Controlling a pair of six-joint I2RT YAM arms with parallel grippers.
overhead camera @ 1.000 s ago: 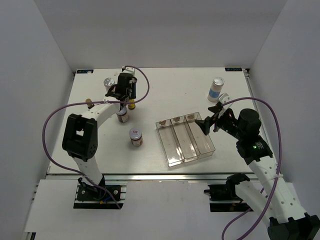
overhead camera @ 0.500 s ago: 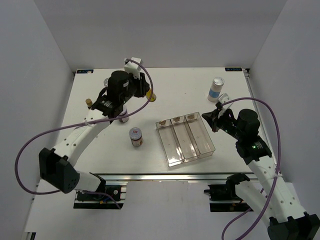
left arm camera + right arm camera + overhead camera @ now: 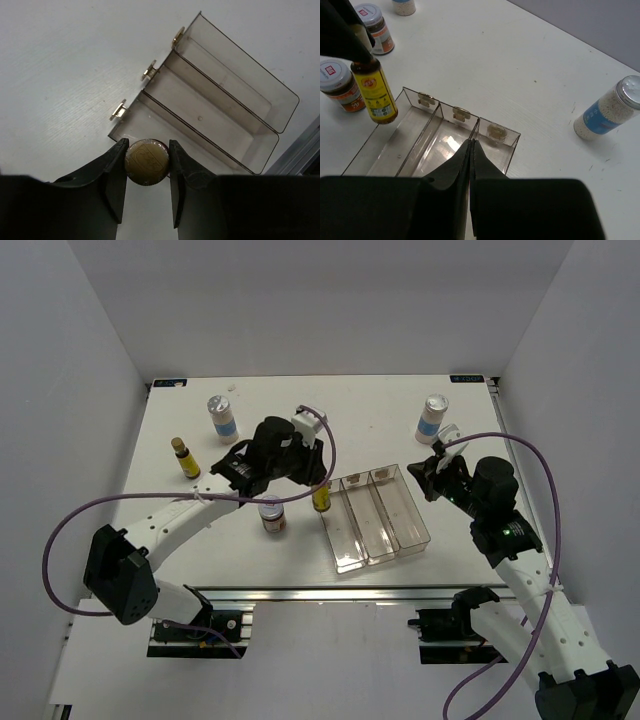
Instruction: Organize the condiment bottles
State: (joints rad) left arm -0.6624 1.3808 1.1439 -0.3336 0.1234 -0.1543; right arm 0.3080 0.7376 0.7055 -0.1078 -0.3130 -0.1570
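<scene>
My left gripper (image 3: 321,483) is shut on the cap of a thin yellow bottle (image 3: 322,500), which hangs upright over the far-left corner of the clear three-slot tray (image 3: 395,540). The left wrist view shows the bottle (image 3: 146,162) end-on between the fingers, above the tray (image 3: 220,90). In the right wrist view the yellow bottle (image 3: 375,90) hangs at the tray's (image 3: 395,150) left slot. My right gripper (image 3: 428,475), (image 3: 471,145) is shut and holds nothing, above the tray's right slot. All three slots show nothing in them.
On the table stand a second yellow bottle (image 3: 184,457), a white blue-labelled bottle (image 3: 222,418) at back left, another white bottle (image 3: 432,418) at back right, and a brown jar (image 3: 271,514) left of the tray. A second brown jar (image 3: 376,21) shows in the right wrist view.
My left arm has carried the yellow bottle from the back left to the tray's left edge. My right gripper has gone from open to shut, almost in place.
</scene>
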